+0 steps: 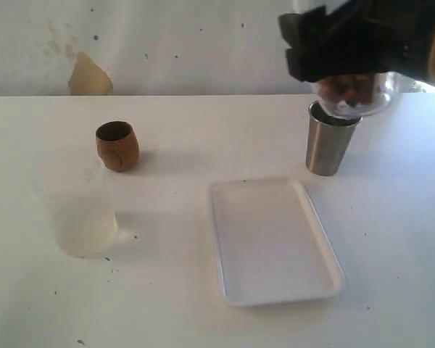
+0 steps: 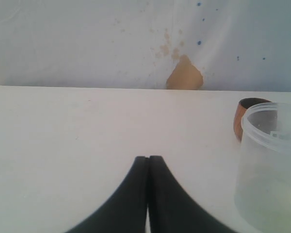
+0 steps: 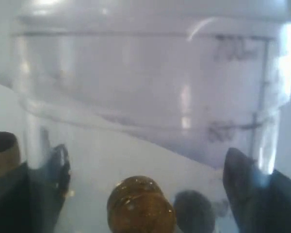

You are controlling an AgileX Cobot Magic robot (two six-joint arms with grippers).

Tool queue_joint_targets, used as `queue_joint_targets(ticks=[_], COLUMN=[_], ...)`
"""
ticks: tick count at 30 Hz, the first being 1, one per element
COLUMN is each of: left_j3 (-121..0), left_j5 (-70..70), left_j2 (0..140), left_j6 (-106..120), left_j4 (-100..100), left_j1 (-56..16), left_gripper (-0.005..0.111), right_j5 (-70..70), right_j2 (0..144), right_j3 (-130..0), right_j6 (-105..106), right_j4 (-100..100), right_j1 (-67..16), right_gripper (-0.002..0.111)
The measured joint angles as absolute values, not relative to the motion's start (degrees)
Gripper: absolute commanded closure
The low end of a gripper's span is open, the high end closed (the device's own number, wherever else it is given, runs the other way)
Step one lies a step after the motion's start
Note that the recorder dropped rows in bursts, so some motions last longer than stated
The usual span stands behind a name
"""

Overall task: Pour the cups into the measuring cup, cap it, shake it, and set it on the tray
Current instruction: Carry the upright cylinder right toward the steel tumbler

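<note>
- Locate the tray [image 1: 272,246] nearest the camera, flat on the table [image 1: 399,239] and bare. Treat it as the set-down spot reserved for the final step.
- Find the frosted cup [image 1: 87,230] at similar depth on the left, well apart from the tray. Disregard it for this task.
- Note the left gripper [image 2: 148,165] low over the table near that frosted cup, fingers pressed together on nothing. Judge it parked clear of the working side.
- Identify the wooden cup [image 1: 117,146] farther back, upright and untouched. Do not assume full or empty, since the interior reads only as dark.
- Identify the steel tumbler [image 1: 329,148] at similar depth on the right, upright beyond the tray's far corner.
- Find the measuring cup [image 1: 351,94] raised off the table. Cannot tell whether touching the tumbler.
- Confirm the right gripper [image 3: 145,158] spread wide, clamping the measuring cup's clear wall with a pad on each side, which carries it off the table.
- Observe a brown ridged piece [image 3: 140,204] and a darker piece [image 3: 194,213] inside. Judge some pouring already done.
- Cannot tell whether the cap is fitted.
</note>
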State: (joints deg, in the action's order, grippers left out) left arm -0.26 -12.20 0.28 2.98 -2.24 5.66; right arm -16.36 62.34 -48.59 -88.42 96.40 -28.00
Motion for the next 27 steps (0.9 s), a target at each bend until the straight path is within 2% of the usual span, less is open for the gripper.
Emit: queue_joint_targets(ticks=[7,14,21,27], left_j3=[-0.3,-0.3,-0.3,-0.3], left_j5=[-12.2,-12.2,-12.2,-12.2], left_j2=[0.3,0.3,0.3,0.3], left_j6=[3.0,3.0,3.0,3.0], left_j4=[-2.2,-2.2,-2.2,-2.2], left_j1=[5.7,5.7,5.7,5.7], left_gripper=[0.107,0.107,0.107,0.107], right_j5=[-38.7,-46.8,-41.3,-17.4], right_j2=[63.0,74.3,80.9,81.2], right_j3=[-36.1,-34.4,-39.0,-45.9], right_j6=[-113.5,-119.3,-115.4,-101.5], right_j4=[98.8,98.3,98.2,98.2], right_j1=[-27.6,-27.4,-27.4,-27.4], right_gripper=[0.108,0.108,0.108,0.108])
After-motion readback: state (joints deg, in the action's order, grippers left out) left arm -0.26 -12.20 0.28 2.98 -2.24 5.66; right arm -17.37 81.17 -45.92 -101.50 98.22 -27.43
